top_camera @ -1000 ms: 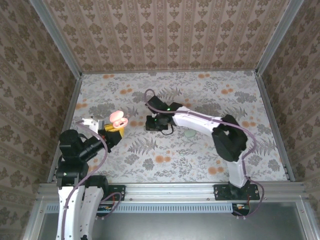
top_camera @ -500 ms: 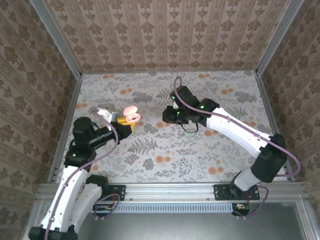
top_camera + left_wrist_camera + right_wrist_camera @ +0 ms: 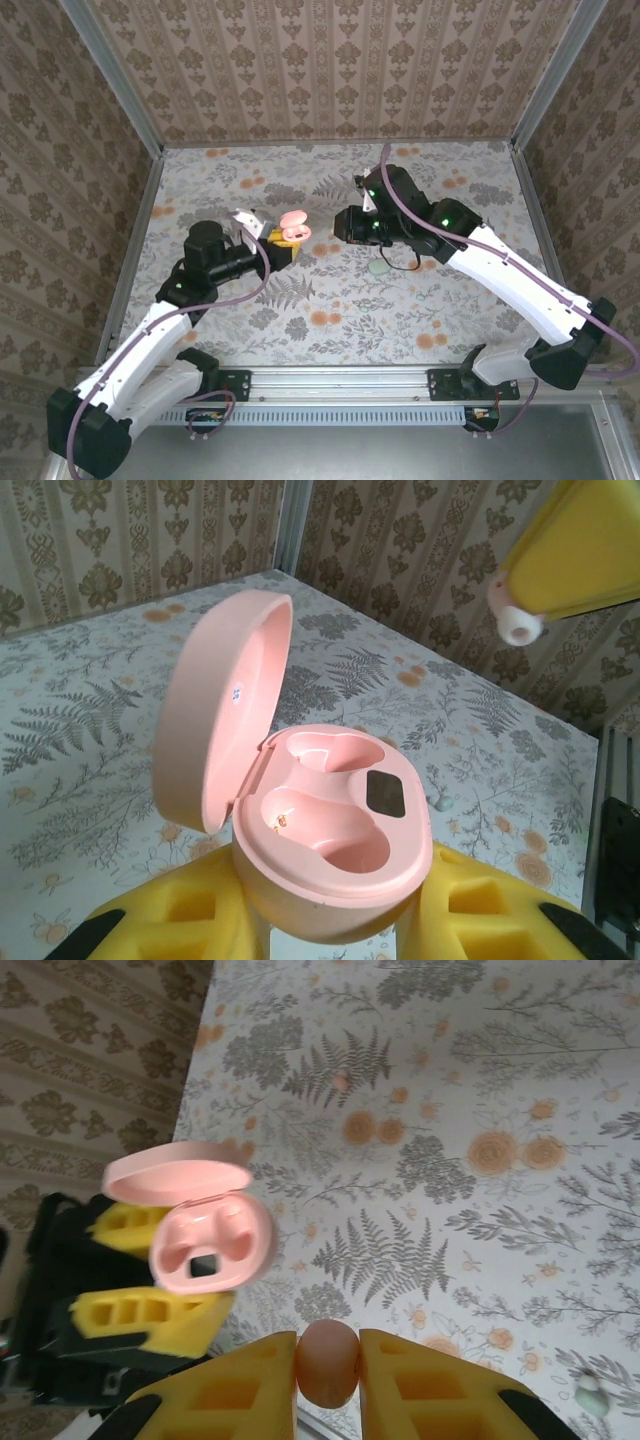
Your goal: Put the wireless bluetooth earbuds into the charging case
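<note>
A pink charging case (image 3: 330, 830) with its lid (image 3: 215, 705) swung open is held up off the table, and my left gripper (image 3: 330, 920) is shut on its base. Both of its sockets are empty. In the top view the case (image 3: 293, 225) sits at the tip of the left gripper (image 3: 283, 243), left of centre. My right gripper (image 3: 327, 1365) is shut on a pink earbud (image 3: 326, 1360). It hovers a short way right of the case (image 3: 210, 1240), apart from it. The earbud's white tip (image 3: 517, 626) pokes out below the right gripper's yellow finger (image 3: 580, 550).
A small pale green object (image 3: 380, 268) lies on the floral table (image 3: 330, 320) below the right gripper, and is also seen in the right wrist view (image 3: 592, 1395). Patterned walls (image 3: 330, 70) and metal rails (image 3: 130, 250) enclose the table.
The left arm has carried the open case rightward toward the centre. The right arm has swung out to the right and lifted, its gripper still holding the earbud and now facing the case.
</note>
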`<action>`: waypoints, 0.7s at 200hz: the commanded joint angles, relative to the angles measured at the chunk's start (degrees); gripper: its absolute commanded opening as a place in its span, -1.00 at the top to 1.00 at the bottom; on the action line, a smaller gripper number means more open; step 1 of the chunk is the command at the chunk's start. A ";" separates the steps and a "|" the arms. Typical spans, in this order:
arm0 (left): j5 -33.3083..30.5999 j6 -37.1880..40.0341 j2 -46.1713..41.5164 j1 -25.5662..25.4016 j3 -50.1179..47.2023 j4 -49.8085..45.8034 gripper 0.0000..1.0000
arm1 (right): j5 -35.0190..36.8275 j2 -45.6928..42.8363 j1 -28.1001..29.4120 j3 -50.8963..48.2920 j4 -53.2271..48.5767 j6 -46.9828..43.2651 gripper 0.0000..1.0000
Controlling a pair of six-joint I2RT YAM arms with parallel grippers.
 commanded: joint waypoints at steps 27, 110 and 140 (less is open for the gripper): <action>-2.85 2.15 -0.72 -1.30 -0.66 3.96 0.76 | 3.13 4.10 3.84 4.88 -1.28 -0.35 0.59; -3.51 2.47 -1.50 -2.14 -2.00 4.31 0.75 | 3.83 11.10 6.80 11.17 -1.85 -2.75 0.58; -3.66 2.58 -1.71 -2.25 -2.24 4.31 0.75 | 3.83 12.43 7.04 11.48 -1.87 -3.17 0.58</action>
